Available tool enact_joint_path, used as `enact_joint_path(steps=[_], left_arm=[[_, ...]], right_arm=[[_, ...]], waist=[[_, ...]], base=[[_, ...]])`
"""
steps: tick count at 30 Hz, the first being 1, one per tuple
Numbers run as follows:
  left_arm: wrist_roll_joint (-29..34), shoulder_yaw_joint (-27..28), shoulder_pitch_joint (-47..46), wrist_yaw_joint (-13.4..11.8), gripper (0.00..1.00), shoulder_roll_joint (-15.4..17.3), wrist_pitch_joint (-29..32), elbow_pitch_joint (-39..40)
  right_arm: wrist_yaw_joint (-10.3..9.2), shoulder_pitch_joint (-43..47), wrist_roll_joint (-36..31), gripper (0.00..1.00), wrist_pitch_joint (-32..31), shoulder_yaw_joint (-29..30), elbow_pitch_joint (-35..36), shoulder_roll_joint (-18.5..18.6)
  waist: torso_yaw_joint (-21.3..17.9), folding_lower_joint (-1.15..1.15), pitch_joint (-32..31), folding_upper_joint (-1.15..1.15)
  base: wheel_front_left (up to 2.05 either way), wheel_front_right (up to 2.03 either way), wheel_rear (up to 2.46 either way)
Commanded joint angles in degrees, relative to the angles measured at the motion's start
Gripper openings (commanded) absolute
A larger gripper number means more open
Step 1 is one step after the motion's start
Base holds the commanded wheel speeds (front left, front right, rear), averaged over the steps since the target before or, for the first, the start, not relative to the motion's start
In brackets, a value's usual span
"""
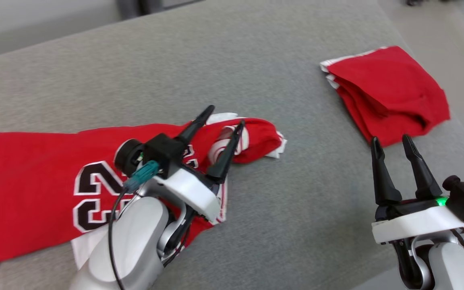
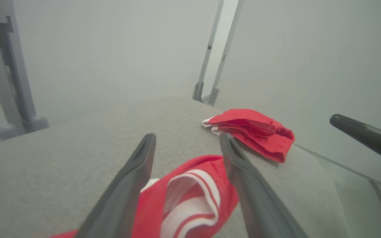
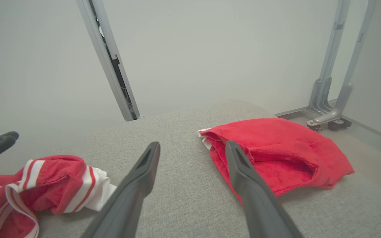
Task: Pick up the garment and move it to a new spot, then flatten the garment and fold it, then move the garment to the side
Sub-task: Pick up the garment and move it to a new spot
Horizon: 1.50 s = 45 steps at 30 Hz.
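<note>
Left gripper (image 1: 225, 116): your nearer tool, jaws apart just above the crumpled red, white-trimmed fabric jersey (image 1: 34, 169), whose long axis runs leftward from it; right gripper (image 1: 390, 138) spread, empty.

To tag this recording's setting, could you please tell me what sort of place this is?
Probably a lab or test room set up for garment folding: a grey fabric-covered work surface, bare pale walls, and grey metal stand legs on castor wheels. A red numbered jersey lies on the surface.
</note>
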<state>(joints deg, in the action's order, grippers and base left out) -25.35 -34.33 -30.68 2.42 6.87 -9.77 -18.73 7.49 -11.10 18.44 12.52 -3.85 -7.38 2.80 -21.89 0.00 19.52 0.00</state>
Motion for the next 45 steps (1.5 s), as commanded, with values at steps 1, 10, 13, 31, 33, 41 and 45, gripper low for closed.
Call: enact_joint_path(steps=[1, 10, 13, 31, 33, 41, 45], left_arm=[[-0.6, 0.8, 1.1, -0.7, 1.0, 0.7, -0.7, 0.8], [-2.2, 9.1, 8.3, -6.4, 1.0, 5.4, -4.5, 7.5], [-2.0, 11.8, 11.4, -7.7, 1.0, 7.5, -5.0, 9.5], [-1.5, 21.0, 28.7, -9.7, 1.0, 14.7, -5.4, 18.9], [-0.8, 20.9, 30.0, -10.4, 1.0, 15.0, -5.4, 19.5], [-0.4, 20.3, 34.9, -12.3, 1.0, 15.8, -3.8, 21.7], [-0.4, 20.3, 36.1, -12.7, 1.0, 16.1, -3.3, 22.3]], right_arm=[[0.0, 0.5, -0.8, 1.0, -0.4, 0.6, 0.5, 0.3], [0.0, 2.8, -4.3, 1.0, -4.2, 1.9, 3.4, 0.3], [0.0, 3.7, -5.0, 1.0, -5.4, 1.9, 4.3, 0.3], [0.0, 9.8, -7.0, 1.0, -9.6, 2.9, 6.3, 1.0], [0.0, 10.4, -7.2, 1.0, -9.9, 3.2, 6.3, 1.2], [0.0, 13.8, -7.8, 1.0, -11.1, 4.0, 7.4, 1.0], [0.0, 14.4, -8.3, 1.0, -11.4, 4.3, 8.0, 0.9]], waist=[[4.2, 0.0, -3.3, 0.0], [12.3, 0.0, -8.4, 0.0], [13.9, 0.0, -9.8, 0.0], [19.3, 0.0, -16.6, 0.0], [19.6, 0.0, -17.5, 0.0], [20.1, 0.0, -20.0, 0.0], [20.2, 0.0, -20.3, 0.0]], base=[[0.0, 0.0, 0.0], [0.0, 0.0, 0.0], [0.0, 0.0, 0.0], [0.0, 0.0, 0.0], [0.0, 0.0, 0.0], [0.0, 0.0, 0.0], [0.0, 0.0, 0.0]])
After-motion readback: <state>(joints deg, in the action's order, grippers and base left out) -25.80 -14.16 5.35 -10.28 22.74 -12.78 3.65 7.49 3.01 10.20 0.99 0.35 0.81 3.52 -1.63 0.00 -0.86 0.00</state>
